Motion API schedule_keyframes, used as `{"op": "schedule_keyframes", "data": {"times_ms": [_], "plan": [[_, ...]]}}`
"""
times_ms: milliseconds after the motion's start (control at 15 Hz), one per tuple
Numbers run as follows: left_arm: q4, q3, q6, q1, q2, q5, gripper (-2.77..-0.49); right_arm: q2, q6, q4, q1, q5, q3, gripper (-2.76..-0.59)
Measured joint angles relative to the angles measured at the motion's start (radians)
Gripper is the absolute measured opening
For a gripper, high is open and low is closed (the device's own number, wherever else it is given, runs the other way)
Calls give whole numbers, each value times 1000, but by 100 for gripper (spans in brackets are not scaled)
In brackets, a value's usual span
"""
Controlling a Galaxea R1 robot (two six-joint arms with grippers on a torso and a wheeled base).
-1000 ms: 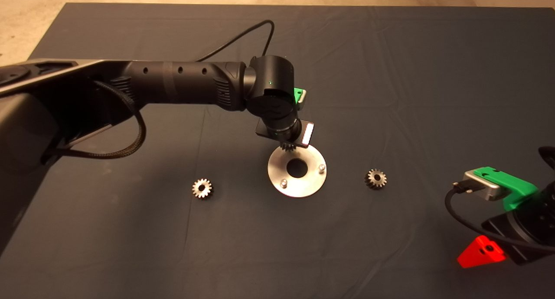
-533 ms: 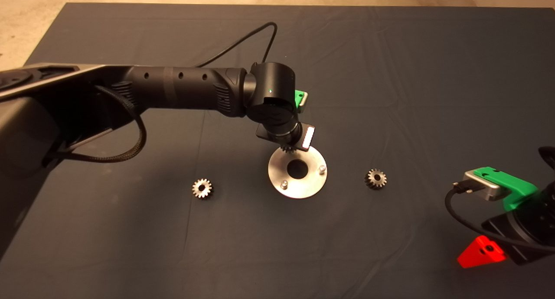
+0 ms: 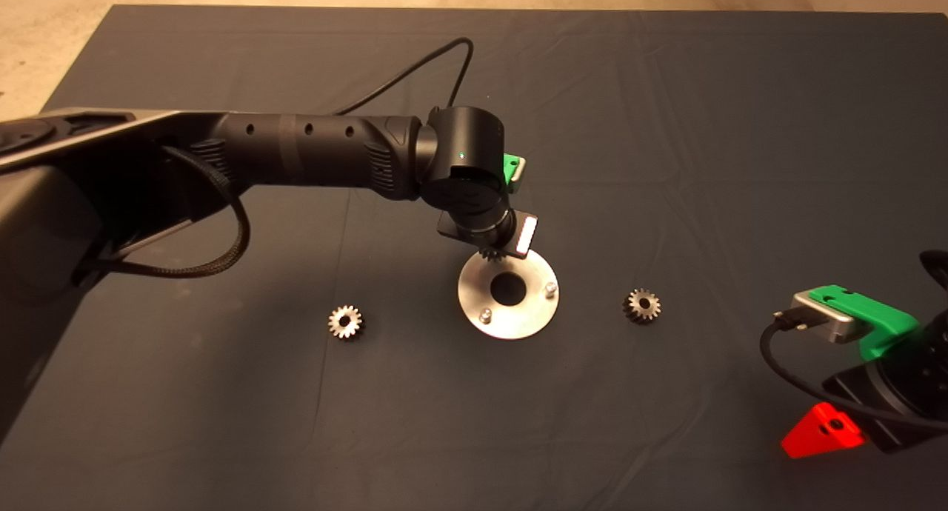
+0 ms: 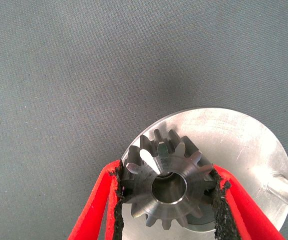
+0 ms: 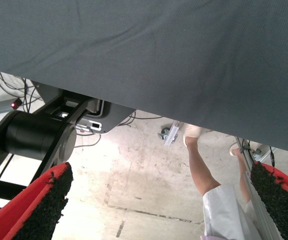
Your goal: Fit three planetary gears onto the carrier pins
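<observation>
Unchanged from 0.5 s earlier: left gripper (image 4: 168,200), pads clamped on 1 planetary gear (image 4: 166,185), hovered over the disc's (image 3: 518,320) far rim. Advice: centre bore over the hidden pin, lower level. 2 carrier pins (image 3: 485,316) stood bare; 2 loose gears (image 3: 345,322) flanked the disc. Right gripper (image 5: 159,200) parked, fingers apart.

Three gears are in view: one (image 4: 168,188) clamped between the left gripper's two red fingers (image 4: 94,201), one (image 3: 345,322) lying on the mat well off to one side of those fingers, and one (image 3: 642,305) well off to the other. There is one silver disc (image 3: 518,318) just beneath the fingers, with two pins showing on it (image 3: 484,315) (image 3: 549,289).
</observation>
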Motion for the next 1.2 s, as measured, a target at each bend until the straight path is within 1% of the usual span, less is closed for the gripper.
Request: {"op": "schedule_keyframes", "data": {"times_ms": [67,133,267,333,467,533,600,733,800,867,933,1000,1067,1133,1200], "plan": [[0,0,0,0,0,0,-230,0,0,0,0,0,0,-71],[0,0,0,0,0,0,-223,0,0,0,0,0,0,-71],[1,0,0,0,0,-1,-219,0,0,0,0,0,0,-71],[1,0,0,0,0,-1,-211,0,0,0,0,0,0,-71],[1,0,0,0,0,-1,-210,0,0,0,0,0,0,-71],[1,2,0,0,-1,-1,-205,0,0,0,0,0,0,-71],[1,7,0,0,-3,-2,-195,0,0,0,0,0,0,-71],[1,19,1,-1,-16,-2,-194,0,0,0,0,0,0,-71],[1,34,0,-1,-28,-2,-191,0,0,0,0,0,0,-71],[-1,61,-1,-3,-45,-2,-181,0,0,0,0,0,0,-71],[-5,93,-10,-9,-72,-1,-180,0,0,0,0,0,0,-71],[-17,128,-23,-21,-105,-1,-174,0,0,0,0,0,0,-71],[-39,159,-43,-34,-150,-1,-165,0,0,0,0,0,0,-71],[-66,180,-56,-45,-198,13,-165,-2,0,0,0,0,0,-71],[-100,198,-63,-53,-244,46,-163,-2,0,0,0,0,0,-71]]}}
